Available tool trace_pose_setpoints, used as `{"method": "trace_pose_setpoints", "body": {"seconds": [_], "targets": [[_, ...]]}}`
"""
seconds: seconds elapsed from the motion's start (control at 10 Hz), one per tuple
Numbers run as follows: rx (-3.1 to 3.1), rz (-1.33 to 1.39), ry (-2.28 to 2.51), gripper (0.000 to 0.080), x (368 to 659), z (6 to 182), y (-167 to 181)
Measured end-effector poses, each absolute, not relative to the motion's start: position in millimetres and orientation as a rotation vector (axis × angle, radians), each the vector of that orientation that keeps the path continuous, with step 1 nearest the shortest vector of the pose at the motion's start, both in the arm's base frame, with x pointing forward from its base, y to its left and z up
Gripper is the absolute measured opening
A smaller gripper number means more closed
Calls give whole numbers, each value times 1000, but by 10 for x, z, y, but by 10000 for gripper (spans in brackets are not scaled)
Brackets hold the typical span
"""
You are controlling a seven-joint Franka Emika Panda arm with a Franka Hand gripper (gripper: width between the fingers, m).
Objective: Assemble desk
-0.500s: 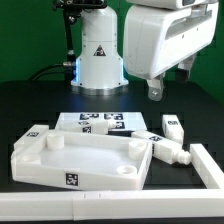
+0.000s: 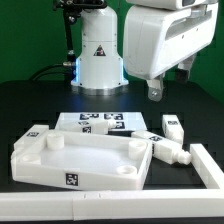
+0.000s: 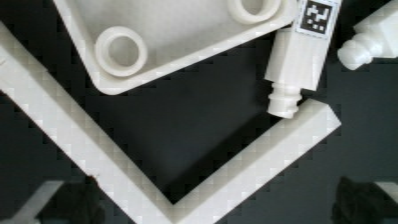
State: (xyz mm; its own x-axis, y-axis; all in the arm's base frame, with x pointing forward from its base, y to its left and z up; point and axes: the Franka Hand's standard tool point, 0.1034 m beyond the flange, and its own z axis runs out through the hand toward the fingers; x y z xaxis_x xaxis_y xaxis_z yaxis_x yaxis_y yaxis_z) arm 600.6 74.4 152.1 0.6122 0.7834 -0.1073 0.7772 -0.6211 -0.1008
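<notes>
The white desk panel [image 2: 85, 160] lies rim-up on the black table, with round holes in its corners. Two corner holes show in the wrist view [image 3: 125, 45]. A square leg [image 2: 166, 151] with a tag lies against the panel's right end and also shows in the wrist view [image 3: 292, 60]. Another leg [image 2: 172, 127] lies behind it, its end visible in the wrist view [image 3: 365, 47]. My gripper [image 2: 168, 84] hangs well above the legs, open and empty. Its dark fingers [image 3: 43, 202] stand wide apart in the wrist view, touching nothing.
The marker board [image 2: 95, 122] lies flat behind the panel. A white L-shaped fence [image 2: 205, 168] runs along the table's front and right, and its corner shows under the gripper [image 3: 169, 190]. The arm's base [image 2: 98, 55] stands at the back.
</notes>
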Motion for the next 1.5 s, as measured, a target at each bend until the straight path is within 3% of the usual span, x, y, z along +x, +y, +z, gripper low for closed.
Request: {"method": "trace_pose_setpoints", "body": {"seconds": [0.2,0.5,1.0,1.3,1.5], "targets": [[-2779,219,-1356,650,5954,1550,758],[-2786,231,-1357,650,5470,1548,852],[-2827,220,-1220,650,5414,1505,741],[-2859,100,-1065,650,5217,1163,611],[-2856,115,-1067,650,5216,1179,617]]}}
